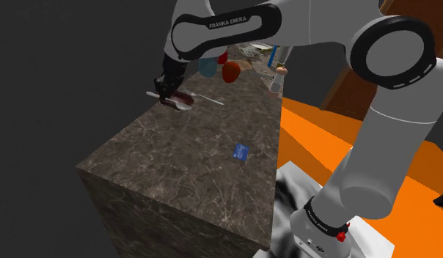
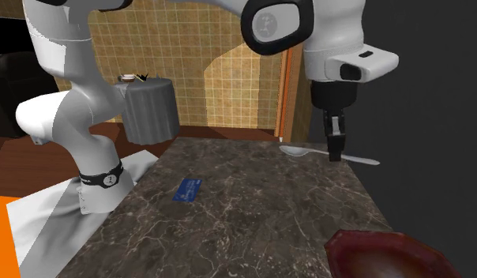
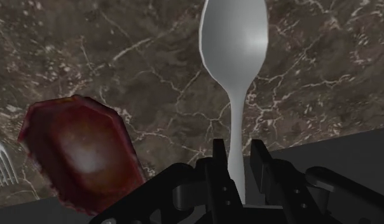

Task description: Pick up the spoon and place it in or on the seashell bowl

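Observation:
My black gripper is shut on the handle of a white spoon and holds it in the air over the dark marble tabletop. The spoon's bowl points away from the fingers. The seashell bowl, dark red with a pale glossy inside, sits on the table below and to one side of the spoon. In the second exterior view the gripper grips the spoon mid-handle, and the red bowl lies close to that camera. In the shoulder view the gripper and spoon hang by the bowl at the table's left edge.
A small blue card lies on the table nearer the stand. A red object, a blue one and a bottle stand at the far end. White fork tines show beside the bowl. The table edge runs close to the gripper.

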